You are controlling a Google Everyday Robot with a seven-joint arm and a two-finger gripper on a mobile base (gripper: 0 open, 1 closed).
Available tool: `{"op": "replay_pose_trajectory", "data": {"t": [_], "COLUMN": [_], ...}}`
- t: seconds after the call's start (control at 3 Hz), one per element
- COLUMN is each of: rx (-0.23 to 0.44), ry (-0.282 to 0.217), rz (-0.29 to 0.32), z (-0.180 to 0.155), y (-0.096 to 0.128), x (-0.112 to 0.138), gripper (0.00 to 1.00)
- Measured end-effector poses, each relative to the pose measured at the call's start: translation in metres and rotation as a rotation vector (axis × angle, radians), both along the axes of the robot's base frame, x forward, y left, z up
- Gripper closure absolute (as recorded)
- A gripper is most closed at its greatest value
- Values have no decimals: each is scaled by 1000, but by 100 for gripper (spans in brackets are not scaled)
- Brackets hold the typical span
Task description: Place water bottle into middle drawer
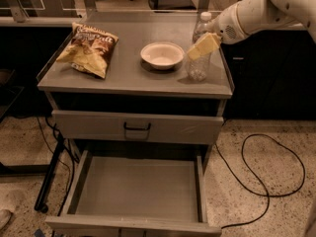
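The water bottle [197, 67], clear with a white cap, stands upright at the right end of the cabinet top [126, 80]. My gripper [202, 46] comes in from the upper right on a white arm and sits at the bottle's upper half, its yellowish tip overlapping the bottle's front. The bottle still rests on the top. The middle drawer [138, 189] is pulled out below, at the bottom of the view, with a bare grey floor and nothing in it.
A white bowl [161, 55] sits just left of the bottle. A chip bag [89, 48] lies at the left of the top. A shut drawer front with a black handle [137, 127] is above the open drawer. A black cable [266, 167] loops on the floor at right.
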State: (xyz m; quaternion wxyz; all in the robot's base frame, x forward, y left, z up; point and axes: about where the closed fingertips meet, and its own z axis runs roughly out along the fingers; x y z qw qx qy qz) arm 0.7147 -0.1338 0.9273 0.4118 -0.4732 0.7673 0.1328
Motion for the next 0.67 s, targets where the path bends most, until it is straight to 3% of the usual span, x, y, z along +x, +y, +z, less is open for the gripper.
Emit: {"op": "replay_pose_trajectory", "data": {"t": [0.67], "rx": [0], "ry": [0], "rz": [0], "z": [0], "y": [0], "x": [0], "gripper": [74]}}
